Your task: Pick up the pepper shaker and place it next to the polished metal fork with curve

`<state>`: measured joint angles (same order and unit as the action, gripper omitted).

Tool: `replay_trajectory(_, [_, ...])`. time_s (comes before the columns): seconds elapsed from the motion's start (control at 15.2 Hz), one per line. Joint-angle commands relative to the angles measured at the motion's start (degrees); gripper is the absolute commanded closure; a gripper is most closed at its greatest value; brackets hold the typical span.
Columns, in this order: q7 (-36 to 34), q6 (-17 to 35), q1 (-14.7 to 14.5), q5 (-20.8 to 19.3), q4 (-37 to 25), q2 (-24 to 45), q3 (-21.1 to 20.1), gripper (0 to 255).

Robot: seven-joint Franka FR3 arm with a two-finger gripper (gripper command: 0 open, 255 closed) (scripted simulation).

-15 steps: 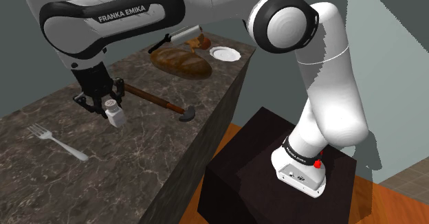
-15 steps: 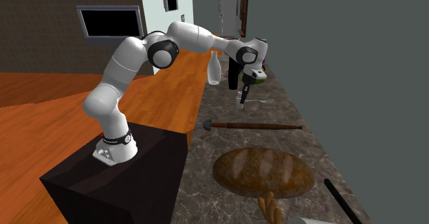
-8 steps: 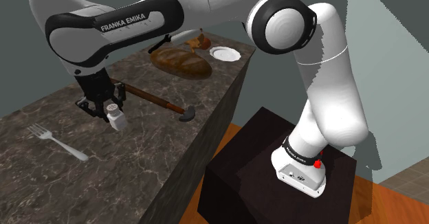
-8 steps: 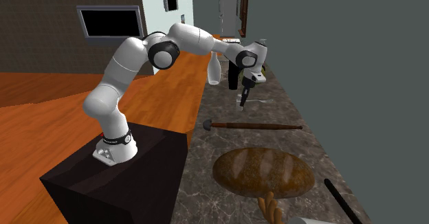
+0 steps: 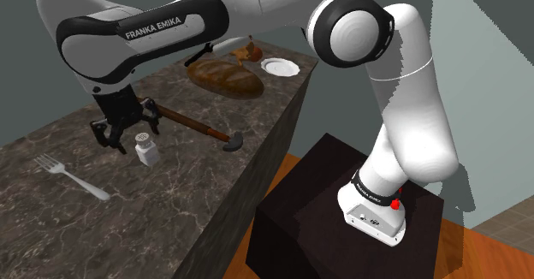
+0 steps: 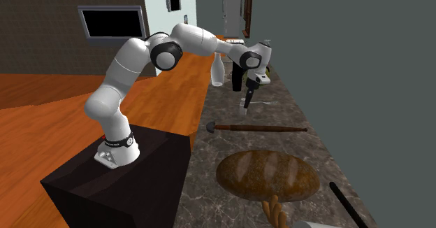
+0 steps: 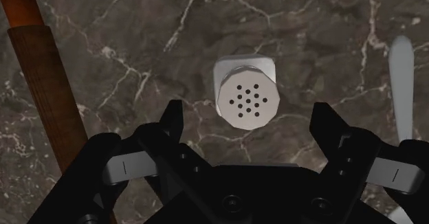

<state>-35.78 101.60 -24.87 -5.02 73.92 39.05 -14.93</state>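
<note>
Released since half a second ago, the small white pepper shaker (image 5: pixel 147 152) with a perforated round cap stands upright on the dark marbled counter (image 5: pixel 171 204), just below the black gripper (image 5: pixel 126 130), whose fingers stand wide apart holding nothing, near the silver metal fork (image 5: pixel 73 178).

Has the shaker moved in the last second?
Yes. In the shoulder view the shaker sank slightly, away from the hammer, and now stands on the countertop, free of the open gripper.
</note>
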Motion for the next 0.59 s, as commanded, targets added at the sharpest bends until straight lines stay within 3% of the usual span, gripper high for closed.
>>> replay_trajectory(0.0, [0.0,0.0,0.0,0.0,0.0,0.0,0.0,0])
replay_trajectory(0.26, [0.2,-7.9,-0.6,0.0,-8.8,0.9,0.0,0])
replay_trajectory(0.53, [0.2,-7.9,-0.6,0.0,-8.8,0.9,0.0,0])
